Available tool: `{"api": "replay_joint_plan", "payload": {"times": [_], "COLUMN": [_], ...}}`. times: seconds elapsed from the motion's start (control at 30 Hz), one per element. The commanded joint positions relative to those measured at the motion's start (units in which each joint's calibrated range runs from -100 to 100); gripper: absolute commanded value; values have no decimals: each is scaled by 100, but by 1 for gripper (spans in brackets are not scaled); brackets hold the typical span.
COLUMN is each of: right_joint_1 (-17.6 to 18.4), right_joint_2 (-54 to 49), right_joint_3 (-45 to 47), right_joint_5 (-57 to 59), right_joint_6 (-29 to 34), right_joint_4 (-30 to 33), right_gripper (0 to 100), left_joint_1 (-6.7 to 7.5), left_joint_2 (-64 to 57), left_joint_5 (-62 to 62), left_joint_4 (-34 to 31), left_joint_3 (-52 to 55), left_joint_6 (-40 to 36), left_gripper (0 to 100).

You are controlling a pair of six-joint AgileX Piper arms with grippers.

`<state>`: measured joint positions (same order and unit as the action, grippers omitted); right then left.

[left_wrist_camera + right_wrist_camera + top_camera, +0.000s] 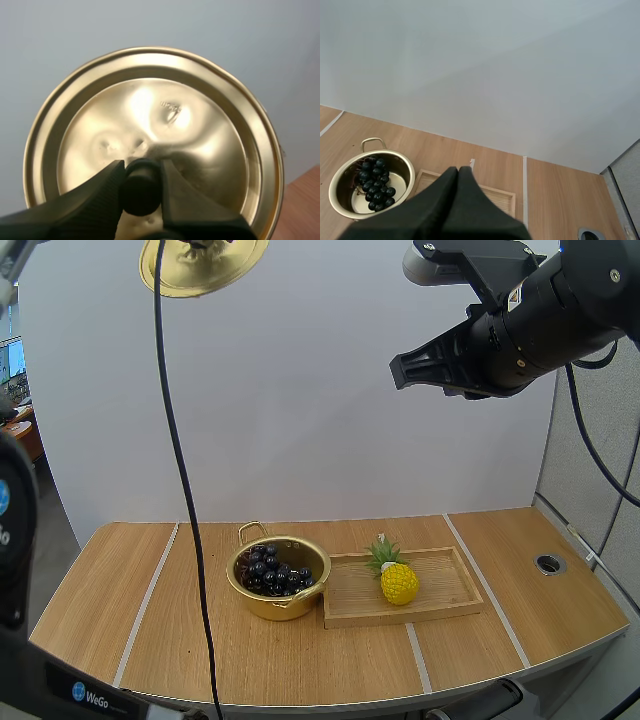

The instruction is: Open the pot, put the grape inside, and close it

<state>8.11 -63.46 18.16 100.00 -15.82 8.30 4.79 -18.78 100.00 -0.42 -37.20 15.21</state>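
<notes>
The grapes [277,573] lie in the open pot [292,606] at the middle of the table [520,590], so closing is in hand — the left gripper [141,172], pinching the lid [150,110] by its knob [141,195] high at far left, must lower it onto the rim; the right gripper [458,172] hangs pressed together.

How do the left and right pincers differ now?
The left pincer grips around the black knob; the right pincer is fully closed. The left pincer carries the gold lid; the right pincer carries nothing. Both hang high above the table.
</notes>
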Motion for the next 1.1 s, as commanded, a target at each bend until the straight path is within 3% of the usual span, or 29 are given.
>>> {"api": "replay_joint_plan", "payload": {"times": [0.0,0.47,0.73,1.07], "right_joint_1": [-81,-251,-275,-325], "right_joint_2": [-68,-68,-68,-68], "right_joint_3": [8,8,8,8], "right_joint_5": [0,0,0,0], "right_joint_6": [18,190,241,241], "right_joint_4": [34,34,34,34], "right_gripper": [0,0,0,0], "left_joint_1": [18,18,18,18], "left_joint_2": [48,48,421,1333], "left_joint_5": [0,0,0,0], "left_joint_4": [146,1012,1261,1261], "left_joint_3": [595,3736,4417,4538], "left_joint_6": [148,1287,1514,1636], "left_gripper": [0,0,0,0]}}
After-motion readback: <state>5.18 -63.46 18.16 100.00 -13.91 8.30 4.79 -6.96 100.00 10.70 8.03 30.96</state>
